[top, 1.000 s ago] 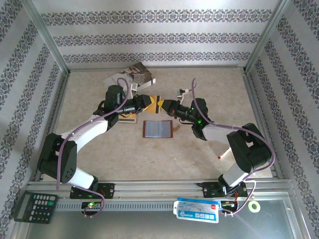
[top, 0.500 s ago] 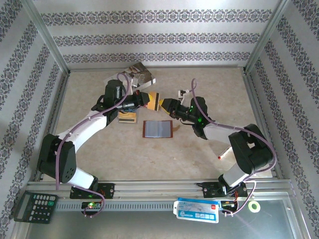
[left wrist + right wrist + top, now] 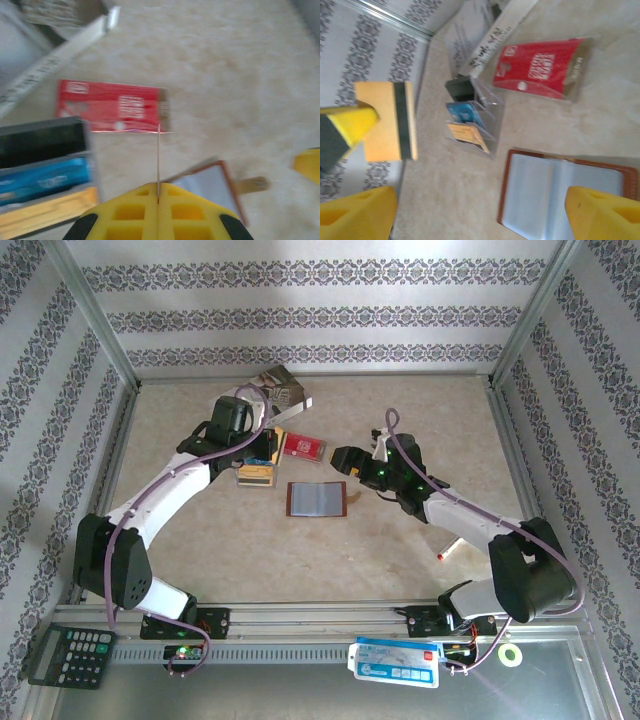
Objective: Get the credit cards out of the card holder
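The brown card holder [image 3: 317,499] lies open on the table, grey-blue lining up, also in the right wrist view [image 3: 560,192]. My left gripper [image 3: 268,443] is shut on a tan credit card with a black stripe [image 3: 387,120], which the left wrist view shows edge-on [image 3: 158,155] between the yellow fingers [image 3: 158,192]. A red card [image 3: 303,446] lies flat beyond the holder. A clear stand [image 3: 256,472] carries black, blue and gold cards. My right gripper [image 3: 340,458] hovers right of the red card, its jaws [image 3: 480,210] wide open and empty.
A white-grey booklet [image 3: 275,392] leans at the back left. A red-tipped pen [image 3: 450,551] lies by the right arm. On the near rail sit a calculator [image 3: 68,653], a blue-white packet [image 3: 397,660] and a tape roll [image 3: 511,654]. Metal frame posts border the table.
My right gripper opened, let go of the tan card and drew back to the right. My left gripper closed on that card and carried it left, uncovering the red card.
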Available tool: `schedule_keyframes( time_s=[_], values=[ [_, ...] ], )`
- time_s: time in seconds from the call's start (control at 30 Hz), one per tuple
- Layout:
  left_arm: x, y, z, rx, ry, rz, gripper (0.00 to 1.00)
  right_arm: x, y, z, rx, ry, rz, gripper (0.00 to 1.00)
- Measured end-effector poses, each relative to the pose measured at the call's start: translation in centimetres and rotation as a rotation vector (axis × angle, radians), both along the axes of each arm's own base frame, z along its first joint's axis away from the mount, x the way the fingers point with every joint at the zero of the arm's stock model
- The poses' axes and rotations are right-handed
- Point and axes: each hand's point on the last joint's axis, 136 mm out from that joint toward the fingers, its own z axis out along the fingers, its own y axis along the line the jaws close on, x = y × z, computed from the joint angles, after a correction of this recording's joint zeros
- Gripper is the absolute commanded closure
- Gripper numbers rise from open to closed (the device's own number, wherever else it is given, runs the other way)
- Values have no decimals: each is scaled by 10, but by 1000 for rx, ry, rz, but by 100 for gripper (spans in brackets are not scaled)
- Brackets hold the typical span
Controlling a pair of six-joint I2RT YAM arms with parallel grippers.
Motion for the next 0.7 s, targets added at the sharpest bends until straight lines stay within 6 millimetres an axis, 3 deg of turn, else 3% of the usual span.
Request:
schedule_keyframes(
  time_s=[0.23,0.47,0.7],
  values=[
    [0,32,-7,266,-77,-26,100,-2,-7,-1,-130,-16,36,3],
    [-7,30,-12,407,-152,-248,100,-14,-13,-9,-217,-19,89,2],
    [5,24,-10,498,-243,-485,100,-20,-18,-18,-264,-6,116,2]
  ],
)
